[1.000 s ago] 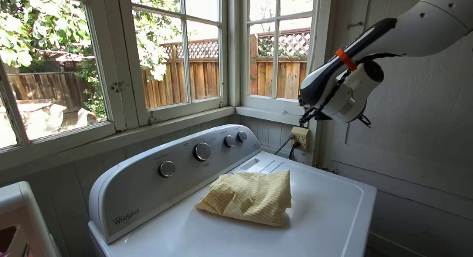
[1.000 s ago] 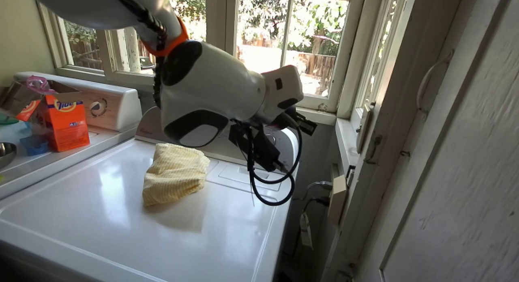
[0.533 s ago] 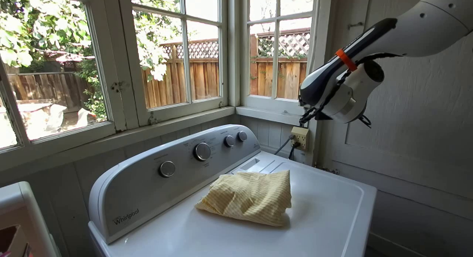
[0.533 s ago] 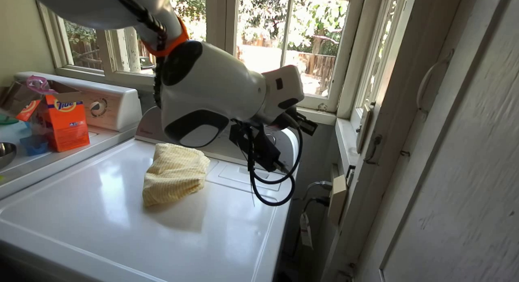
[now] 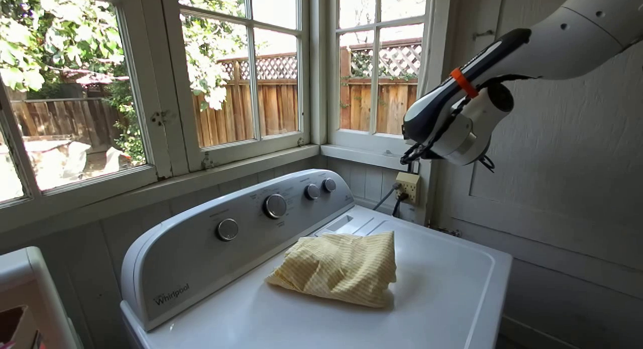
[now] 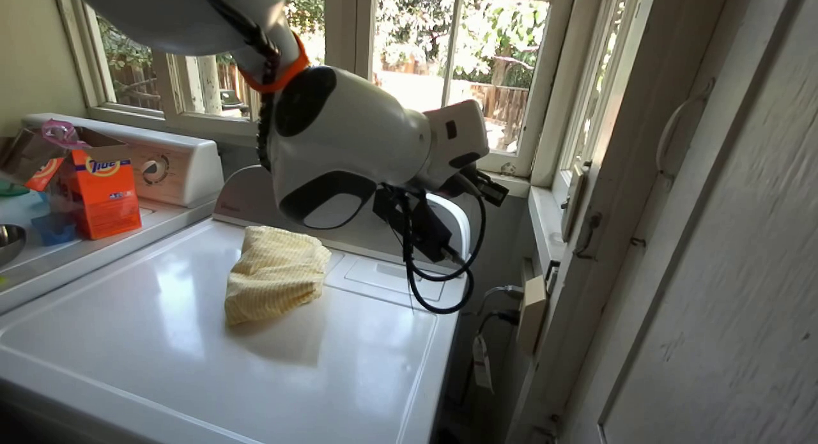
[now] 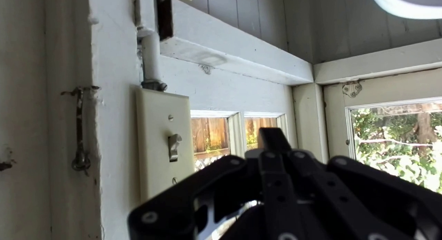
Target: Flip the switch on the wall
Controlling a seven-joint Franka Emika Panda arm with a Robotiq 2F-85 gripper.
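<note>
The switch (image 7: 157, 112) is an off-white upright plate with a small toggle lever (image 7: 174, 146). The wrist view stands upside down; the lever's tip is at the top of its slot there. The switch shows nearly edge-on in an exterior view (image 6: 574, 201), mounted on the trim beside the window. The wall (image 5: 552, 203) is grey-beige and panelled. My gripper (image 7: 276, 140) is shut, with its fingers together and nothing between them. It is apart from the switch, to its right in the wrist view. In an exterior view the gripper (image 6: 493, 191) is left of the switch.
The outlet fitting (image 6: 532, 313) with dark cords is below the switch. The window sill (image 6: 546, 230) juts out near it. A white washer (image 5: 442, 288) carries a yellow cloth (image 5: 341, 268). A metal hook (image 7: 79, 129) hangs beside the switch. A cable loop (image 6: 441, 297) hangs from the wrist.
The arm hardly moves at first. In the last half second it has shifted sideways, bringing the gripper a little closer to the wall with the switch. The switch and cloth have not moved.
</note>
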